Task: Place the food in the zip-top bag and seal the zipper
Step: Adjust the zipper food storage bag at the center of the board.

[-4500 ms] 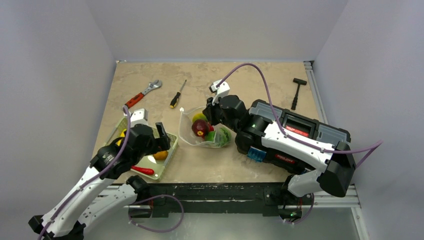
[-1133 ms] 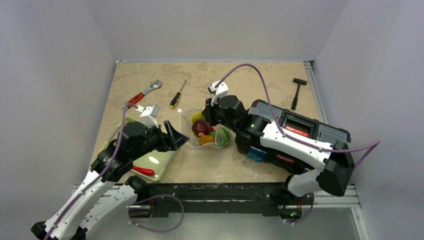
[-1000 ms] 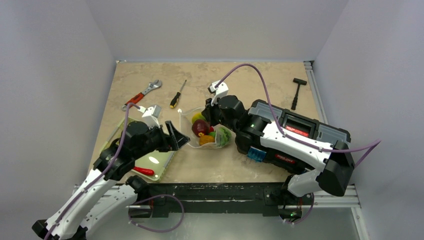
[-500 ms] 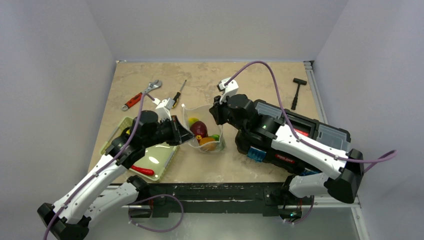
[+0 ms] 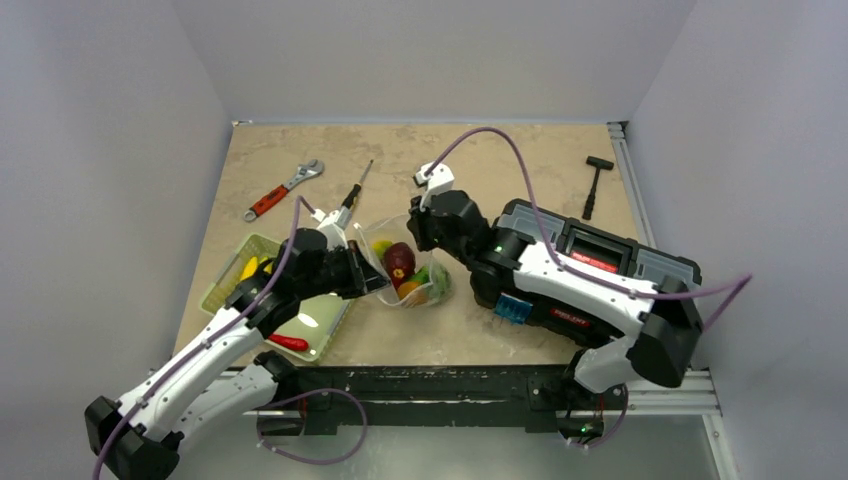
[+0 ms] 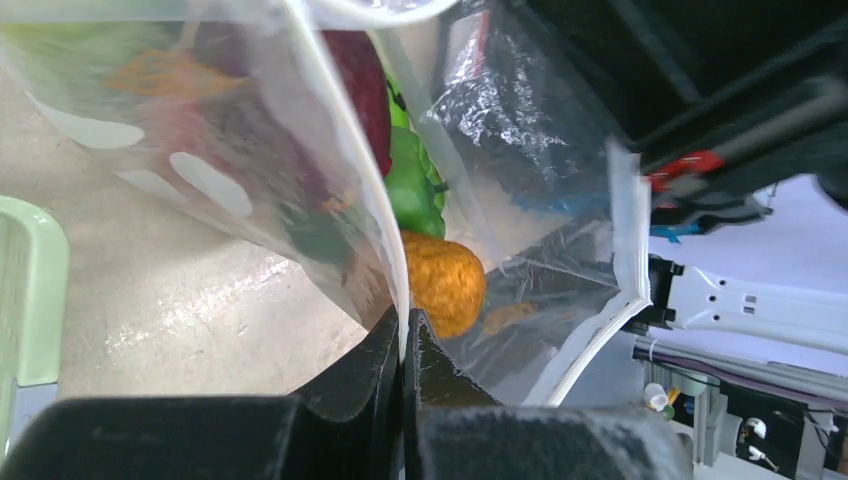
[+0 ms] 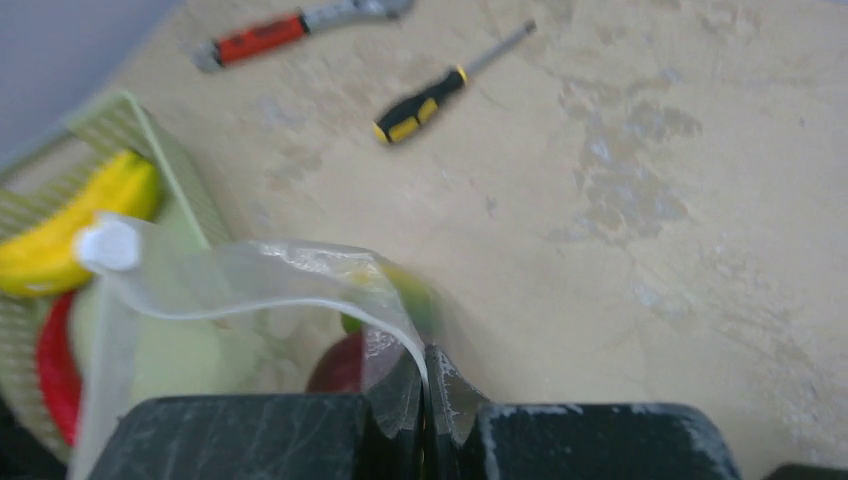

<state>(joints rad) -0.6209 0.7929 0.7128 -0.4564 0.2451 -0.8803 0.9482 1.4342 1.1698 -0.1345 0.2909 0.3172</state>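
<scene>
Both arms are stretched toward the middle of the top view. The left gripper (image 6: pixel 403 330) and right gripper (image 7: pixel 425 370) are each clamped on the bag's (image 6: pixel 530 160) rim.

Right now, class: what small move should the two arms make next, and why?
Probably spread the zip-top bag wider: the left gripper and right gripper are shut on its rim, yet the red chilli and a yellow piece lie in the basket.

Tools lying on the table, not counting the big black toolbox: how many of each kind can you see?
Wrench: 1
Screwdriver: 1
Hammer: 1
Total: 3
</scene>
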